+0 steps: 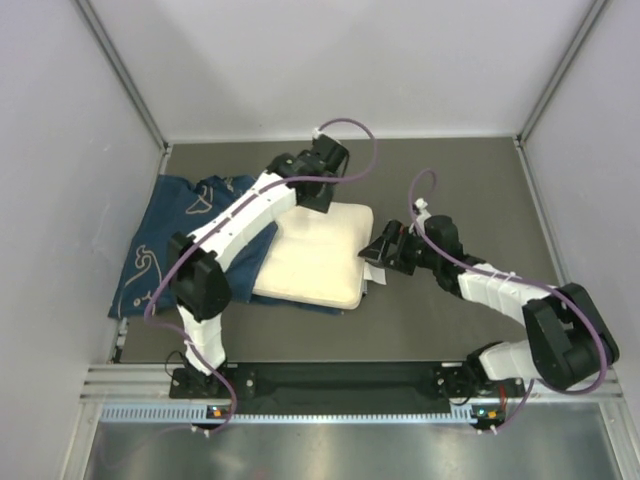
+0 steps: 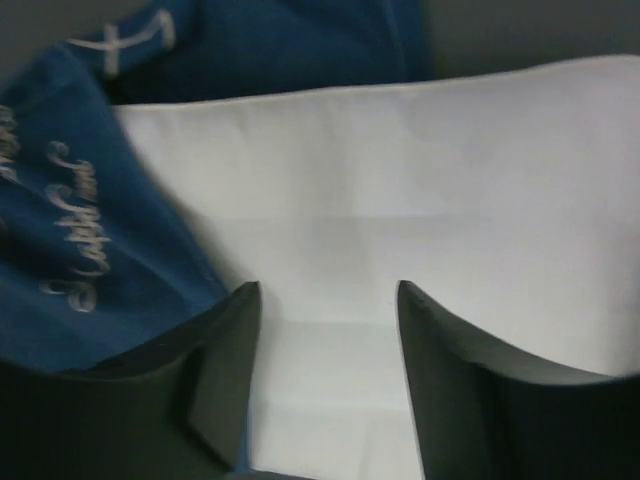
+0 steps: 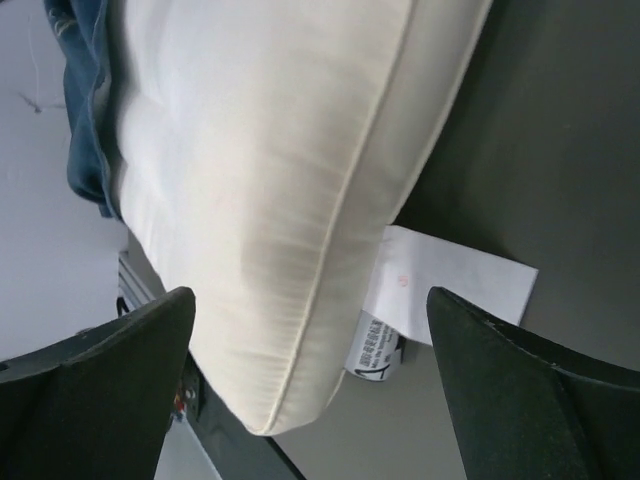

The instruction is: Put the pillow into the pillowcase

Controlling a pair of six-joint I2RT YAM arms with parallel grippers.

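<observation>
The pillow (image 1: 315,255) lies flat in the middle of the desk (image 1: 470,190), only partly in the case. Its left part lies between the two layers of the pillowcase (image 1: 165,240), which is rumpled out to the left side. The case's mouth is around the pillow.

The left gripper (image 2: 325,290) hangs over the pillow's far edge, its fingers partly spread with bare white cloth showing between them and nothing pinched. The right gripper (image 3: 310,300) is spread wide at the pillow's right end. The plump corner sits between its fingers, but they are not closed on it. A white tag (image 3: 455,285) sticks out from under that end.

I'd judge the pillow light, soft and squashy, so a pinch on the flat top would probably only gather cloth. The piped seam at a corner looks the surer hold. The case looks thin and limp, likely to sag shut, and is best taken by its hem
</observation>
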